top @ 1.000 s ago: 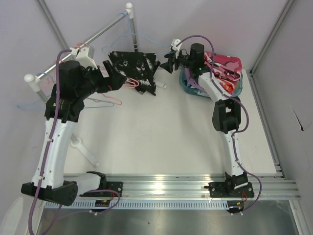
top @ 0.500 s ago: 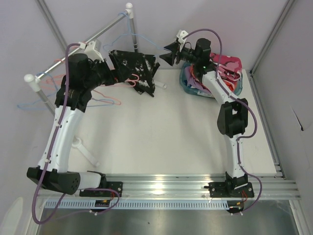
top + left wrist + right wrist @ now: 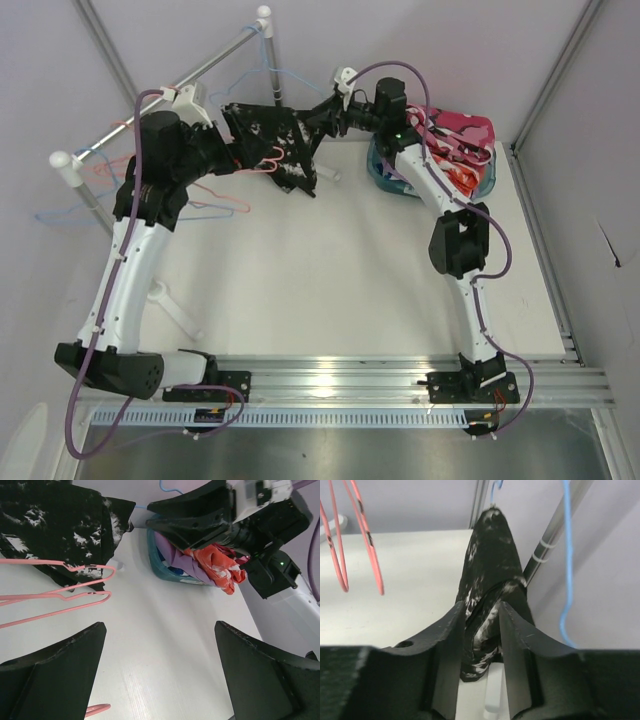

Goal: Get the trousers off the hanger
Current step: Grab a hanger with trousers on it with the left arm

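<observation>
The black white-speckled trousers [image 3: 275, 140] hang on a blue hanger [image 3: 300, 82] from the rail [image 3: 190, 72]. My right gripper [image 3: 318, 115] reaches in from the right; in the right wrist view its jaws [image 3: 481, 617] are partly open, just short of a fold of the speckled cloth [image 3: 487, 565]. My left gripper [image 3: 238, 152] is just left of the trousers, wide open and empty [image 3: 160, 627], with the speckled cloth [image 3: 55, 525] up to its left. The other trousers lie piled in a teal basket [image 3: 380, 172], red and pink on top [image 3: 465, 135].
Empty pink hangers [image 3: 225, 205] hang on the rail beside my left arm, one [image 3: 60, 587] under the trousers. Light blue hangers [image 3: 60, 215] hang at the rail's near end. The rack's white foot [image 3: 175, 308] stands on the table. Walls close in behind and at the right.
My right gripper has moved left from above the basket to the black trousers and its jaws have narrowed just short of the cloth. My left arm shifted right a second ago and has held nearly still since.
</observation>
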`<state>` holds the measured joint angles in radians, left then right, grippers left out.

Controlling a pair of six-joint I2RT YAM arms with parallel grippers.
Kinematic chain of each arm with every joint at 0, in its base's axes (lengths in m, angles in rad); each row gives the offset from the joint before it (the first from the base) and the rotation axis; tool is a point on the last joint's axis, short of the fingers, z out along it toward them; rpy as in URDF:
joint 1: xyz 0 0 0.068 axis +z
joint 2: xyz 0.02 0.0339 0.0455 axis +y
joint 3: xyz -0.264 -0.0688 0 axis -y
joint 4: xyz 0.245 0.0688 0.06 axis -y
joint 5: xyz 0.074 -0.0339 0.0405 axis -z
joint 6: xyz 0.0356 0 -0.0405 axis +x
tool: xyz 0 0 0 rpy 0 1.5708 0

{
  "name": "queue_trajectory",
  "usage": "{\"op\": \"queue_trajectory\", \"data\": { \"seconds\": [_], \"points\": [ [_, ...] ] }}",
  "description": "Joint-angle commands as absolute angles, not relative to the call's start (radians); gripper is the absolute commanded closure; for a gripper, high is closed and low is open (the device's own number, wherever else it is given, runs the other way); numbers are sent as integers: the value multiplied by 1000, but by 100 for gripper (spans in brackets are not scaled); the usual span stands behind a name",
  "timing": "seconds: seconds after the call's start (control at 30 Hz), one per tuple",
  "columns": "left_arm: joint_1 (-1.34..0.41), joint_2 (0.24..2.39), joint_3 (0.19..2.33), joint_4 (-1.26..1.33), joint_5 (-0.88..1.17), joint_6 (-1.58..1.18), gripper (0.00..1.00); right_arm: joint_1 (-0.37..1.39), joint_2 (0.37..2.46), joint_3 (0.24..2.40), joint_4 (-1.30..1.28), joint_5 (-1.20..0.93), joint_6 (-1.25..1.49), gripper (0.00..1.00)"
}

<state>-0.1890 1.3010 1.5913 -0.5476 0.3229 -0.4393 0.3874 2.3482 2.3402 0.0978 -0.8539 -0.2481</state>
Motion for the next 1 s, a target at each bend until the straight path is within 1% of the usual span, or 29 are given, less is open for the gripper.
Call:
{"op": "queue_trajectory", "data": {
  "seconds": [0.0, 0.07, 0.1, 0.23, 0.47, 0.57, 0.67, 0.73, 0.8, 0.9, 0.97],
  "points": [
    [-183, 1261, 1600, -545, 307, -405, 4, 399, 2361, 2391, 49, -816, -294, 60],
    [-183, 1259, 1598, -551, 310, -402, 4, 400, 2356, 2396, 32, -799, -304, 55],
    [-183, 1259, 1595, -551, 310, -400, 4, 400, 2350, 2401, 26, -793, -311, 49],
    [-183, 1256, 1595, -551, 311, -399, 4, 400, 2315, 2402, 6, -727, -357, 44],
    [-181, 1269, 1594, -541, 322, -402, 3, 400, 2223, 2376, -48, -744, -403, 36],
    [-183, 1279, 1594, -535, 336, -408, 4, 399, 2186, 2338, -23, -736, -439, 34],
    [-181, 1285, 1592, -531, 344, -413, 4, 390, 2201, 2348, -12, -726, -454, 33],
    [-183, 1285, 1589, -528, 345, -413, 4, 370, 2226, 2402, -11, -750, -434, 34],
    [-183, 1284, 1588, -528, 342, -414, 4, 356, 2256, 2422, 61, -775, -371, 33],
    [-181, 1285, 1592, -529, 342, -413, 4, 330, 2312, 2459, 80, -740, -347, 33],
    [-183, 1287, 1598, -537, 342, -410, 4, 313, 2350, 2531, 61, -730, -348, 33]
  ]
}}
